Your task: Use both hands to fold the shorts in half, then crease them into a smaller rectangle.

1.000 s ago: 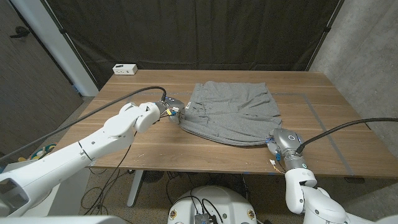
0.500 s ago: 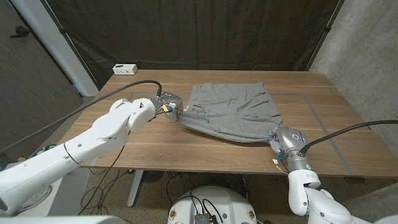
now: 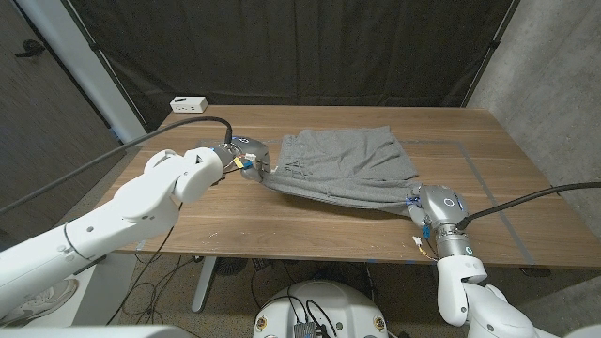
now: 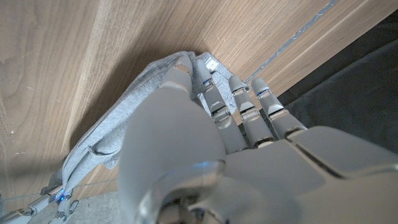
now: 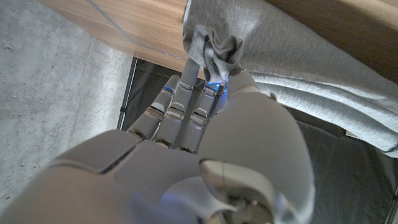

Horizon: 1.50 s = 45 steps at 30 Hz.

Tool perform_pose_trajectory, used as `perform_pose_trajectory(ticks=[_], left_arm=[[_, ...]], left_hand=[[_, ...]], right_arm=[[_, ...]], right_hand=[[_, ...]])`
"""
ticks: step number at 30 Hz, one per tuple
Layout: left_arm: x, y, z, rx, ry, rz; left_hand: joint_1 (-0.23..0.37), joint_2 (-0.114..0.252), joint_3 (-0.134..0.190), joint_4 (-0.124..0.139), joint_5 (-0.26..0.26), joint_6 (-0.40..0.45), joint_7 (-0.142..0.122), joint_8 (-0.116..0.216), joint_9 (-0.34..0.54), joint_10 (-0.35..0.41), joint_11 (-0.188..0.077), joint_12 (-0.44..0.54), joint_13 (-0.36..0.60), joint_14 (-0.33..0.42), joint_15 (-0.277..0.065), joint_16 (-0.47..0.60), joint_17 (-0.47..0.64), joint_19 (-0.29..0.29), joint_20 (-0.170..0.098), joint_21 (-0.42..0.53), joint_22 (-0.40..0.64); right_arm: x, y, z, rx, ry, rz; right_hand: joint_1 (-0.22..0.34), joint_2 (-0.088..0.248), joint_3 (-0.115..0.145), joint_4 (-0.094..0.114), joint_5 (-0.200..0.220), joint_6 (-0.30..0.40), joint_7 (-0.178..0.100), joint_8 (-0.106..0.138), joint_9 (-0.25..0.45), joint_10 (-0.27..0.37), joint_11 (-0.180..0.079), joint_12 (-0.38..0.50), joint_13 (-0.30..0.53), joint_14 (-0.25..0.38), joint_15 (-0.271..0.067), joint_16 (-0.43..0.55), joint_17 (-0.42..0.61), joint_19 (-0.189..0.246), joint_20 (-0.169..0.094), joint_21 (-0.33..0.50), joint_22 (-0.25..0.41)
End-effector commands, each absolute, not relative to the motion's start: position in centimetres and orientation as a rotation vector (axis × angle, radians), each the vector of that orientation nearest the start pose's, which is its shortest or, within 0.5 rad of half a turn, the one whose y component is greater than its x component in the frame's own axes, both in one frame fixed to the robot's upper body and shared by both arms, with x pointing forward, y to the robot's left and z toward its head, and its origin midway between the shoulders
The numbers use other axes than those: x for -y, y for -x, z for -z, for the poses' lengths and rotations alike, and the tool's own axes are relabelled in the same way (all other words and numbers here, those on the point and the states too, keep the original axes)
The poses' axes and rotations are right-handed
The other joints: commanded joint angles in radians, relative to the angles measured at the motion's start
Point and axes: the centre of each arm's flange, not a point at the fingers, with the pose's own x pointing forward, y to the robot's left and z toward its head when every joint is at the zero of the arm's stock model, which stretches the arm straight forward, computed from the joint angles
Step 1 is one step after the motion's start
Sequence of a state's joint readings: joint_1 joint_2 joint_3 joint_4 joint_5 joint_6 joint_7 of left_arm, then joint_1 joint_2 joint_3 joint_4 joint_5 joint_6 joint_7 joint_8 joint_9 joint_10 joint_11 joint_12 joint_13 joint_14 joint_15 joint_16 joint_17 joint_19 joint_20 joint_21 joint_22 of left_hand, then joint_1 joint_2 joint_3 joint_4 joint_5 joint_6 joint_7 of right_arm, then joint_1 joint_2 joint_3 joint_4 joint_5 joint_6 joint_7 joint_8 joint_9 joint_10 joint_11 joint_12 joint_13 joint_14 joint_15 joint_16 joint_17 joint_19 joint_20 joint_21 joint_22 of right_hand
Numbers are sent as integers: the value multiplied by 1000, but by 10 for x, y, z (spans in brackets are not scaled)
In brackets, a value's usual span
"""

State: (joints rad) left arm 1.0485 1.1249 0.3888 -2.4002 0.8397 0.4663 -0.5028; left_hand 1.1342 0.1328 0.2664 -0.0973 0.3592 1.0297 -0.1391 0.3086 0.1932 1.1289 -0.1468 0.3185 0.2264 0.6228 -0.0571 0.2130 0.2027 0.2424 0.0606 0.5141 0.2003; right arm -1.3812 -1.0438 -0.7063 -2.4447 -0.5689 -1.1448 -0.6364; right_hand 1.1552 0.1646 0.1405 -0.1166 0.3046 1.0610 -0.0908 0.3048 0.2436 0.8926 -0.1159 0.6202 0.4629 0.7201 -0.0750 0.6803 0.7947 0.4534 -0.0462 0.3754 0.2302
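Fingertips (image 5: 208,59) of the robot's right hand (image 3: 424,208) pinched a bunched corner of the grey shorts (image 3: 340,167), as seen from the right wrist, the cloth gathered into a small knot above the knuckles. The left hand (image 3: 246,160) closed its fingers (image 4: 208,99) over the opposite corner, with grey fabric wrapped under them in the left wrist view; how much cloth sat inside that grasp could not be told, since the hand's own back hid the contact.

From the head view, the near edge of the shorts hung taut between the two hands, raised off the wooden table (image 3: 235,221), while the far part lay spread on the surface toward the table's back. A white box (image 3: 189,104) sat at the far left corner, well apart from the work.

The fold appeared barely begun, with the near edge lifted but not yet carried over. The chief risk lay in the thin right-hand pinch: pulling the hands apart could drag the corner free, and uneven travel between the arms would likely skew the fold line.
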Motion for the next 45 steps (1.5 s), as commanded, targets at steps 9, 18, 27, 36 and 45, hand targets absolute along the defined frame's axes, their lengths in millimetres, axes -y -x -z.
perform_pose_trajectory(ticks=[9,18,27,36,45], left_arm=[[-238,-414,-43,478,-1788,-15],[-249,-407,-47,466,-1768,-73],[-258,-404,-52,459,-1748,-116],[-265,-405,-56,470,-1723,-156],[-277,-408,-61,514,-1658,-184]], left_hand=[[9,15,2,7,11,50,61,1,12,25,-20,11,133,11,-169,-1,2,-1,0,2,1],[10,17,3,10,12,41,63,1,18,20,-26,12,140,14,-168,-1,3,-3,1,3,1],[11,18,3,12,12,38,64,3,24,21,-28,14,145,17,-168,-2,4,-3,2,3,1],[11,21,4,14,12,30,63,2,28,18,-37,15,151,18,-168,-2,4,-3,3,4,2],[11,21,3,16,12,27,66,4,32,14,-41,16,155,19,-167,-3,4,-3,3,5,2]], right_arm=[[242,-410,109,459,1415,543],[244,-418,96,489,1442,554],[243,-423,83,542,1454,581],[239,-428,67,599,1480,599],[234,-440,51,632,1498,604]], right_hand=[[9,5,1,8,2,10,-2,2,10,-1,-9,11,10,11,-144,-6,10,-7,-48,7,2],[10,5,0,11,2,13,-4,2,13,-1,-10,16,16,14,-144,-9,15,-8,-49,10,3],[13,4,-1,12,1,15,-5,1,15,-3,-12,21,23,18,-145,-11,22,-11,-49,13,3],[13,4,-3,15,1,15,-8,1,20,-3,-13,25,29,19,-145,-15,27,-13,-50,16,3],[13,3,-5,18,1,13,-20,0,24,-2,-12,31,36,22,-145,-19,33,-15,-51,20,3]])
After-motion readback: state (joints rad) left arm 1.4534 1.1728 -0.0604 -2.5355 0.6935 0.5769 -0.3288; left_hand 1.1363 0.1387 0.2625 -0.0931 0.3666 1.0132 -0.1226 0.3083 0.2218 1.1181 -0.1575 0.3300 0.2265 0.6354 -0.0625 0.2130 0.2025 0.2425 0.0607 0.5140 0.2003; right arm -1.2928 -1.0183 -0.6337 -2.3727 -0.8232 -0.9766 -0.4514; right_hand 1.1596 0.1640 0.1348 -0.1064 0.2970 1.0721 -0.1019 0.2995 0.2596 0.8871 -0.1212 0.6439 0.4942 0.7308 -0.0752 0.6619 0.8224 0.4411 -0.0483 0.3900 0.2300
